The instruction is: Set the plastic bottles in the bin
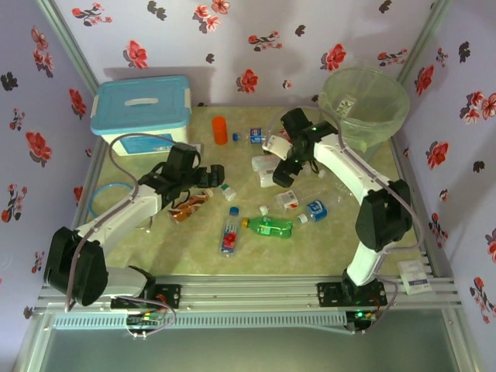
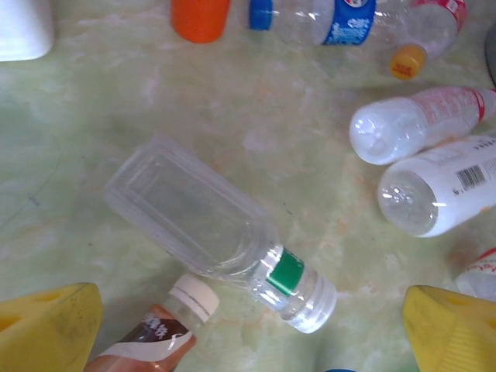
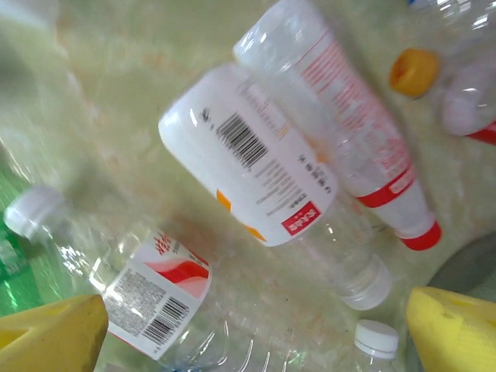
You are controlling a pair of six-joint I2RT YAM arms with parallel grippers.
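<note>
1. Top external: bin sits upright at the 1 o'clock corner of the table. It's at 1-2 o'clock from R gripper, apart from it.
2. Plastic bottles are scattered mid-table, outside the bin. Orange bottle is at 12 o'clock from L gripper; green bottle is at 6 o'clock from R gripper.
3. Left wrist cam: L gripper fingers spread wide, nothing pinched. Clear bottle lies flat under the gap, cap end twd 4 o'clock. Brown-label bottle is at its 7 o'clock, cap just beside it.
4. Right wrist cam: R gripper fingers also wide apart, gripping nothing. White-label bottle lies below; red-cap bottle lies alongside at its 2 o'clock, looks touching.
5. Blue-lid box is at the 10 o'clock corner.
</note>
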